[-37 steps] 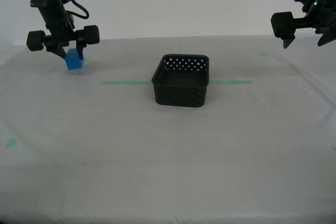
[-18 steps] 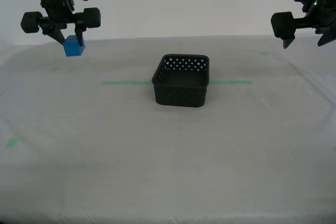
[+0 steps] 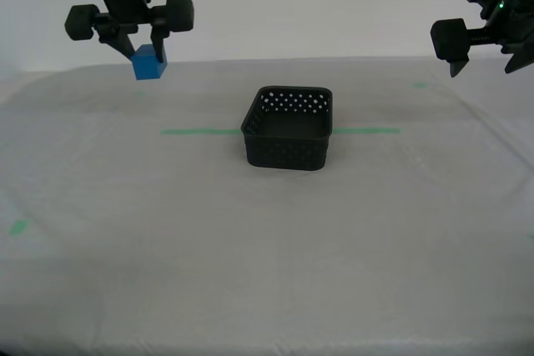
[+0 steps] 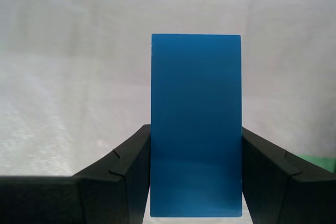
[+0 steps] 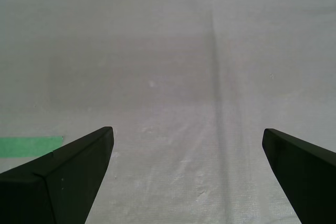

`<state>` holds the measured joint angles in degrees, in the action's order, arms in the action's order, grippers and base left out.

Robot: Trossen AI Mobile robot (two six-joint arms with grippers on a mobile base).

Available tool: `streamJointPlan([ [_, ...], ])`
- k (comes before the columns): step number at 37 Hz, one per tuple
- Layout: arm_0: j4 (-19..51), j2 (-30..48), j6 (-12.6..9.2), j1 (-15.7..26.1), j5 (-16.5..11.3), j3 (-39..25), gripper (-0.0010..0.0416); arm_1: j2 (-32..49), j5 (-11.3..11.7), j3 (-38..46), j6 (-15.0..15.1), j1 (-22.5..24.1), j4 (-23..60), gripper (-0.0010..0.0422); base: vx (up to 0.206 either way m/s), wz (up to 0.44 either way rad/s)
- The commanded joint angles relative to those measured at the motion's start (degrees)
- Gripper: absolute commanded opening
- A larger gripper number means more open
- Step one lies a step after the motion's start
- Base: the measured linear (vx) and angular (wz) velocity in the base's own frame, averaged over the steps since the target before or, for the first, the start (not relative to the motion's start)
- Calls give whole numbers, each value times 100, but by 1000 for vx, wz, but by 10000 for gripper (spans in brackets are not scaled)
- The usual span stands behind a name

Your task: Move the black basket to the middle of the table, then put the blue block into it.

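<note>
- The second gripper (image 3: pixel 143 42) hangs high over the table (image 3: pixel 267 273) at the exterior view's upper left, jaws clamped on the block (image 3: pixel 149 63), which is clear of the cloth.
- In the second wrist view the block (image 4: pixel 196 124) fills the gap between the 2 fingers (image 4: pixel 126 174), which press flat against 2 opposite faces — a square, centred hold as far as that view shows.
- The block looks solid and stiff with plain smooth faces. I'd judge it light, and hard enough that the squeeze won't dent it. Smooth sides could slip if the grip eased, so the flat-face pinch is the right place to hold it.
- The basket (image 3: pixel 288 127) sits near the middle of the table on the green tape line (image 3: pixel 196 131), upright with its mouth open, well apart from the block.
- It reads as thin perforated plastic — light, fairly rigid, and likely to skid on the cloth if a finger knocks its rim. A drop from just above the opening seems safer than reaching deep inside.
- The first gripper (image 3: pixel 484 47) hovers at the exterior view's upper right with jaws apart; the first wrist view shows only bare cloth and a bit of tape (image 5: pixel 30 146) between them.
</note>
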<state>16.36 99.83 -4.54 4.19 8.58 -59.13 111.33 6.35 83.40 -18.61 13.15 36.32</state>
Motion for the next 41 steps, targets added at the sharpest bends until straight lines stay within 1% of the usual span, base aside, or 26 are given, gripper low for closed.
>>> streamJointPlan([
  [1, -7, -4, 7, -2, -9, -7, 398, -4, 20, 7, -120, 201, 7, 0, 0, 0],
  [14, -7, -4, 7, -2, -7, -7, 398, -4, 31, 4, -448, 813, 0, 0, 0, 0],
  [25, -7, -4, 7, -2, -9, -7, 399, -4, 35, 4, -831, 1357, -33, 0, 0, 0],
  [31, -7, -4, 7, -2, -9, -7, 398, -2, 120, 4, -1019, 1694, -146, 0, 0, 0],
  [35, -7, -4, 7, -2, -9, -7, 398, -2, 138, 4, -1158, 1875, -234, 0, 0, 0],
  [41, -9, -4, 7, -2, -9, -7, 399, -2, 131, 4, -1191, 2105, -262, 0, 0, 0],
])
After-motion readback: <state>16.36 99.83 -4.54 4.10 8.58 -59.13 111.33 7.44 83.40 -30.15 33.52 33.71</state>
